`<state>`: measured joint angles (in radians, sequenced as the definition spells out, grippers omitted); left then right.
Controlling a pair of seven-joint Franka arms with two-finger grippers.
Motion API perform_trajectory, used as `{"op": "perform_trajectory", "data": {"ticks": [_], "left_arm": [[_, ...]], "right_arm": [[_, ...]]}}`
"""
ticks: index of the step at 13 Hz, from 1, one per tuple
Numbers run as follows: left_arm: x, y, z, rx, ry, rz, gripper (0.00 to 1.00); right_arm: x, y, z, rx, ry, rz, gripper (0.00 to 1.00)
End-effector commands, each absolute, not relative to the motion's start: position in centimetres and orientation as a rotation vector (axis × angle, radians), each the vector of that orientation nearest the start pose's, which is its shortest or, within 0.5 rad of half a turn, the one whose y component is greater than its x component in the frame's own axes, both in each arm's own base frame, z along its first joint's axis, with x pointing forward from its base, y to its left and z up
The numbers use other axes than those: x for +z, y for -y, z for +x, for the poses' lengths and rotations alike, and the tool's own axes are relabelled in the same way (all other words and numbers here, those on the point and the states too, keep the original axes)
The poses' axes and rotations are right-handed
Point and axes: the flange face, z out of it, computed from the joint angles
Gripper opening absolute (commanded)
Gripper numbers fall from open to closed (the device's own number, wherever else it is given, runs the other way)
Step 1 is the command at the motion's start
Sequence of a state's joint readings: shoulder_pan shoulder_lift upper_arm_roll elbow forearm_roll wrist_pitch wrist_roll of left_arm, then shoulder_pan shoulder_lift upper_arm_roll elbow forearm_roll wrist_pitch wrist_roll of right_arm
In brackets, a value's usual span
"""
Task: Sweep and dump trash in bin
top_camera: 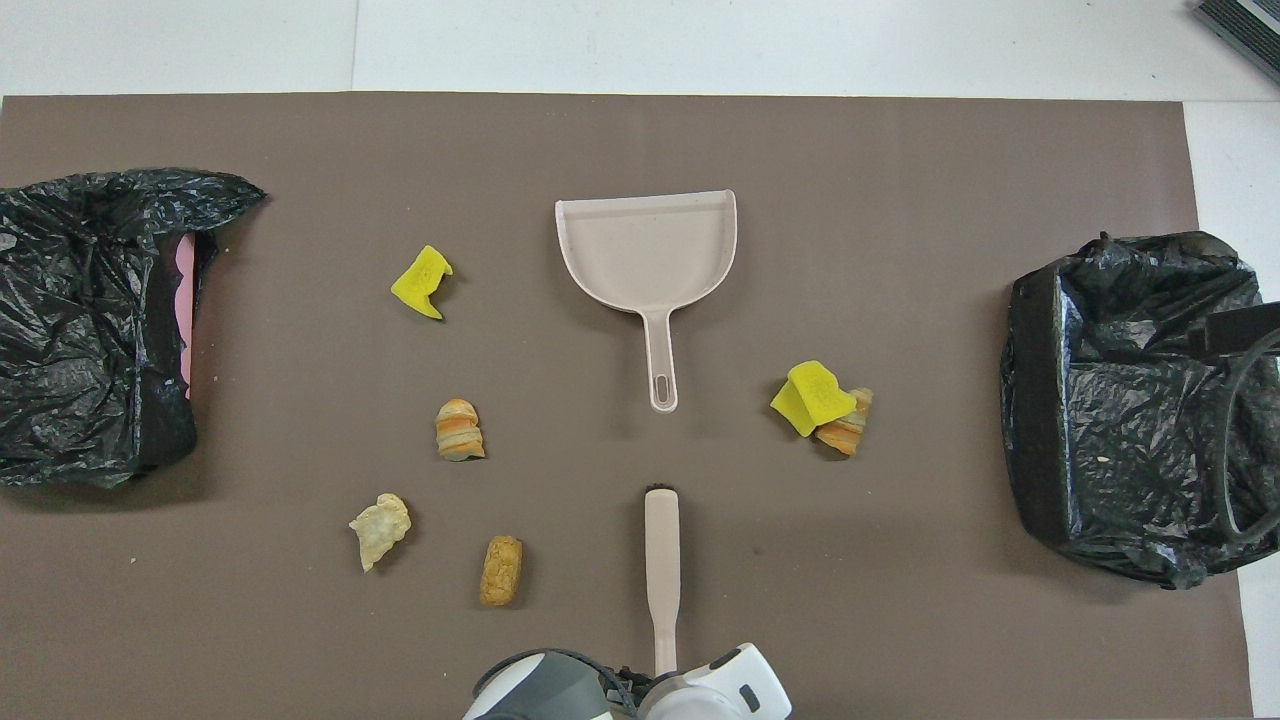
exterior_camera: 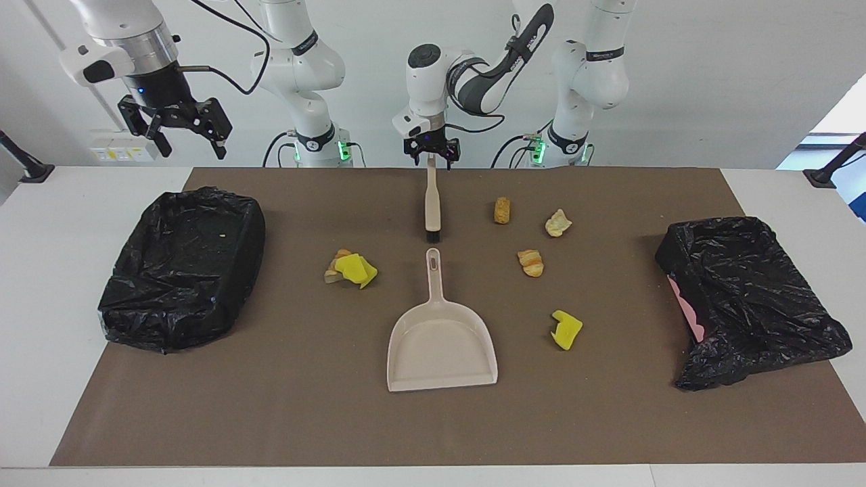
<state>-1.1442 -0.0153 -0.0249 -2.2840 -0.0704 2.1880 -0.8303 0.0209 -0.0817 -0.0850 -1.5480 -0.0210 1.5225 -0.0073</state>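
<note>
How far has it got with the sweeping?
Barely started. No scrap has been swept: all the trash lies on the brown mat and the dustpan is empty. In hand: the left gripper is down at the brush handle's end, not yet clearly gripping. The right gripper waits, open, above the table. Sweeping and dumping into a bin remain.
</note>
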Motion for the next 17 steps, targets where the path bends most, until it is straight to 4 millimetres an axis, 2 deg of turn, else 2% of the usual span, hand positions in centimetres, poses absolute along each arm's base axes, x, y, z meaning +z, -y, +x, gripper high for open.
{"op": "perform_trajectory", "data": {"ticks": [1,3,4,5,7,9,11,13,15,17], "left_arm": [[34.2,46.5,18.9,0.158,-0.43,-3.085,0.93],[34.0,46.6,18.9,0.174,-0.412,-3.096,0.87],[33.8,46.7,19.0,0.179,-0.412,-3.093,0.78],[33.8,46.6,19.0,0.179,-0.414,-3.093,0.61],[33.8,46.5,19.6,0.179,-0.407,-3.095,0.36],[33.6,46.5,19.9,0.186,-0.4,-3.089,0.17],[34.4,46.1,20.6,0.185,-0.367,-3.097,0.02],[35.7,45.0,21.6,0.207,-0.328,-3.084,0.0],[37.7,43.4,21.8,0.252,-0.328,-3.035,0.0],[38.8,41.1,22.1,0.346,-0.275,-2.945,0.0]], "right_arm": [[67.6,3.9,51.4,-0.069,-0.07,-3.151,1.0],[67.5,4.0,51.5,-0.074,-0.074,-3.151,1.0],[67.5,4.0,51.5,-0.071,-0.074,-3.151,1.0],[67.5,4.0,51.5,-0.071,-0.072,-3.151,1.0],[67.4,3.8,51.5,-0.069,-0.081,-3.146,1.0],[67.3,3.8,51.2,-0.06,-0.086,-3.145,1.0],[67.2,3.7,51.1,-0.05,-0.112,-3.144,1.0],[67.0,3.5,51.2,-0.048,-0.136,-3.143,1.0],[65.9,0.6,52.1,-0.017,-0.051,-3.158,1.0],[64.6,-1.4,53.2,0.007,-0.008,-3.15,1.0]]}}
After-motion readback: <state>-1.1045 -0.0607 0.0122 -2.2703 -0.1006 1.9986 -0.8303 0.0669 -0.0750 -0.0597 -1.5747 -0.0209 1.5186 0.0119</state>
